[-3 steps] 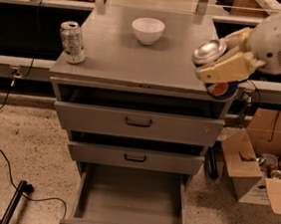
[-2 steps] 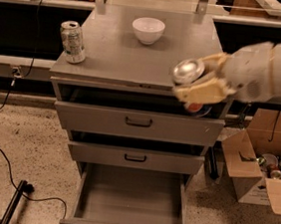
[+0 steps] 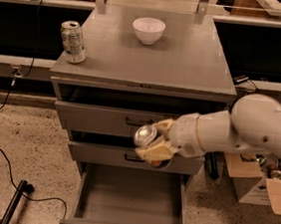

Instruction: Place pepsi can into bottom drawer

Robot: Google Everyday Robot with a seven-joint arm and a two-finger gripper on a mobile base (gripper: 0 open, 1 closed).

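My gripper (image 3: 150, 146) is at the end of the white arm reaching in from the right. It is shut on the pepsi can (image 3: 144, 134), which lies tilted with its silver end facing the camera; most of its blue body is hidden by the fingers. The can hangs in front of the middle drawer, just above the bottom drawer (image 3: 127, 198). That drawer is pulled open, with a plain grey inside and nothing in it.
A silver-and-green can (image 3: 73, 41) and a white bowl (image 3: 148, 29) stand on the cabinet top (image 3: 185, 63). The two upper drawers (image 3: 99, 118) are slightly ajar. A cardboard box sits on the floor to the right, a black cable and rod (image 3: 15, 202) to the left.
My gripper has carried the can from the cabinet's top right corner down and to the left, to a spot in front of the middle drawer above the open bottom drawer.
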